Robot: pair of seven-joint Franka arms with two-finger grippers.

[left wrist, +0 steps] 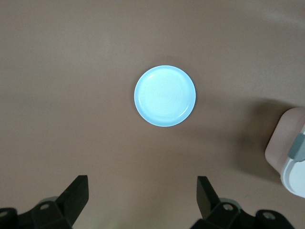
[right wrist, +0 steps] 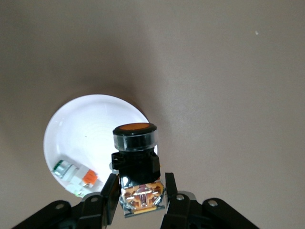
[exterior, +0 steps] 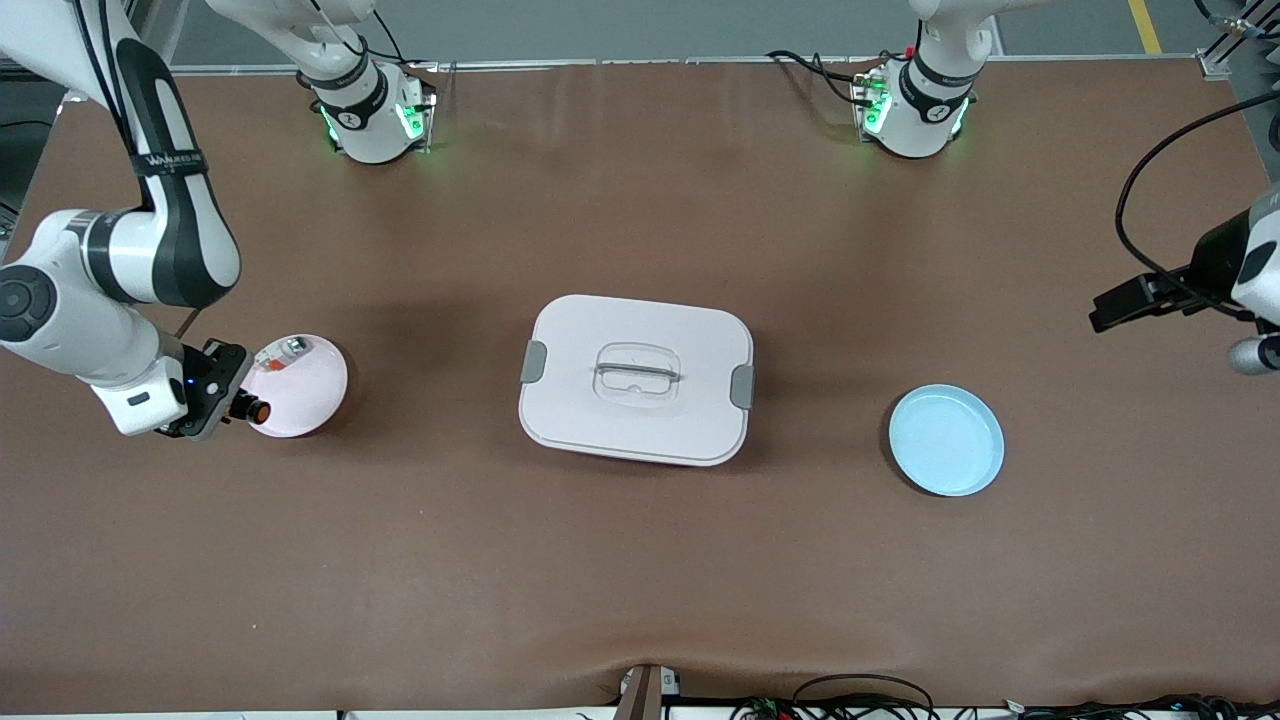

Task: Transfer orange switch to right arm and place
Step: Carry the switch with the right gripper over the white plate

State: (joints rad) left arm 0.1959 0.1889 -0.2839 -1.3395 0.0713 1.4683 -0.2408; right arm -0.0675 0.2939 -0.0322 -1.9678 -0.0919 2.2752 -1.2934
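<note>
The orange switch, a stubby black cylinder with an orange end, is held in my right gripper, which is shut on its body. It hangs well above the rim of a pale pink plate at the right arm's end of the table, on the side nearer the front camera. My left gripper waits open and empty, raised at the left arm's end of the table.
A small silvery, red-and-white part lies on the pink plate. A white lidded box stands mid-table. A light blue plate lies toward the left arm's end.
</note>
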